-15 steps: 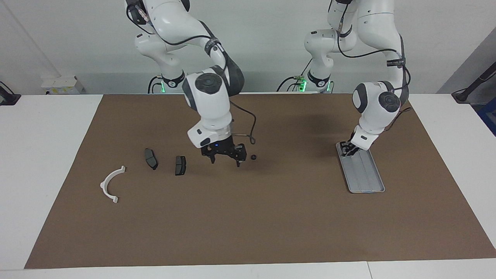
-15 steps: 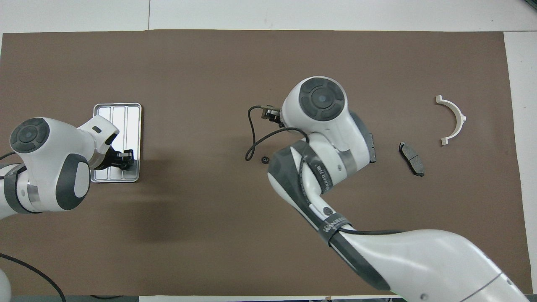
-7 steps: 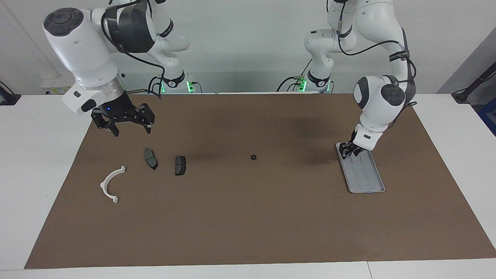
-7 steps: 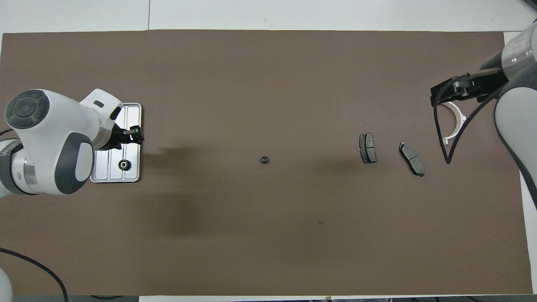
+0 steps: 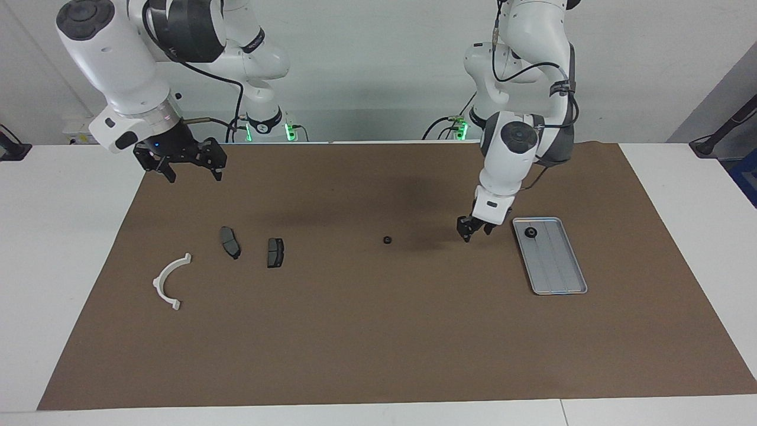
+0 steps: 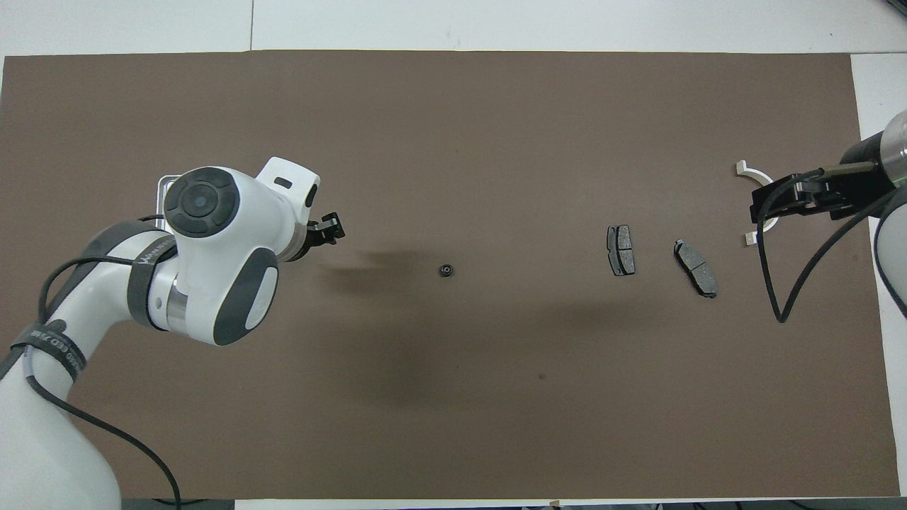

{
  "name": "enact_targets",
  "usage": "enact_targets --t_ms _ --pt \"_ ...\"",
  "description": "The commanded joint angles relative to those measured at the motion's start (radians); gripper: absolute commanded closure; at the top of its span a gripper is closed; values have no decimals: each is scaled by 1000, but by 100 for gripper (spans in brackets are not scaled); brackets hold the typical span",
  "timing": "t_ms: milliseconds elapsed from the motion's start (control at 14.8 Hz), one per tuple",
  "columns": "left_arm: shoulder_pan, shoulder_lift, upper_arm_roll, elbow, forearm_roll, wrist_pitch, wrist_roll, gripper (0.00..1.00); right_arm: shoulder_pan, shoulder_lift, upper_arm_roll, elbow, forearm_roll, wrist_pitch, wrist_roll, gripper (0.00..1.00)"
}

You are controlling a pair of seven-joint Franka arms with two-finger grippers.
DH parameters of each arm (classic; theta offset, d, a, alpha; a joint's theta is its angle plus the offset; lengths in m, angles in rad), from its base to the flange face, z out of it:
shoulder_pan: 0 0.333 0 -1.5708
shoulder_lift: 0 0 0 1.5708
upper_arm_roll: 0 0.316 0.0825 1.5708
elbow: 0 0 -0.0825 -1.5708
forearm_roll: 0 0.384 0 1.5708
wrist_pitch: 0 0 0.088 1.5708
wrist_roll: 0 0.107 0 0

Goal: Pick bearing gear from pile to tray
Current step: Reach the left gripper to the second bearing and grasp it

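Two end effectors: left (image 5: 476, 229) indeterminate over mat (image 5: 378, 331), right (image 5: 189, 171) raised, spread.

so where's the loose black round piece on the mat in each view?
Facing view: the black round piece lies on the brown mat, between the nearer brake pad and the tray, close to the left hand.
Overhead view: it lies mid-mat, level with the same brake pad; the tray is mostly hidden under the left arm.
Shared landmark: that brake pad.
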Motion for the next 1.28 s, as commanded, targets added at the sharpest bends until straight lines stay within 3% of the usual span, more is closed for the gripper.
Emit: enact_targets --t_ms 0,202,404,539,1213 --pt "-104 121 19 154 -3 -44 -138 32 -9 -24 -15 -21 -1 18 -26 0" --pt "-180 251 21 302 -17 -52 -238 32 23 -37 -75 -32 0 24 -41 0" --pt "-234 311 21 366 -48 -66 -287 32 23 -42 -80 -35 -3 26 -37 0" --pt "-302 417 34 496 -51 -160 -349 32 23 -47 -80 -35 -32 24 -35 0" --pt "-308 402 35 443 -43 -185 -381 33 20 -60 -80 -59 -47 29 -29 0"
